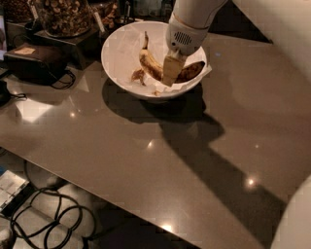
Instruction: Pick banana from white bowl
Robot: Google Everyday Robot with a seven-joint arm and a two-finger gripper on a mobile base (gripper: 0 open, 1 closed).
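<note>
Gripper (169, 73): reaches down from the right into the white bowl (115, 46), its tan tip over the bowl's middle.
Banana (149, 63): lies inside the bowl on the crinkled paper lining (127, 41), with its dark stem pointing far and its brown end to the right.
Banana against gripper: the tip crosses the banana's middle and hides it.
Grip: shut; whether it has the banana cannot be told.
Brown scrap (138, 75): just left of the banana.
Jar of nuts (60, 14): far left on the table (146, 160).
</note>
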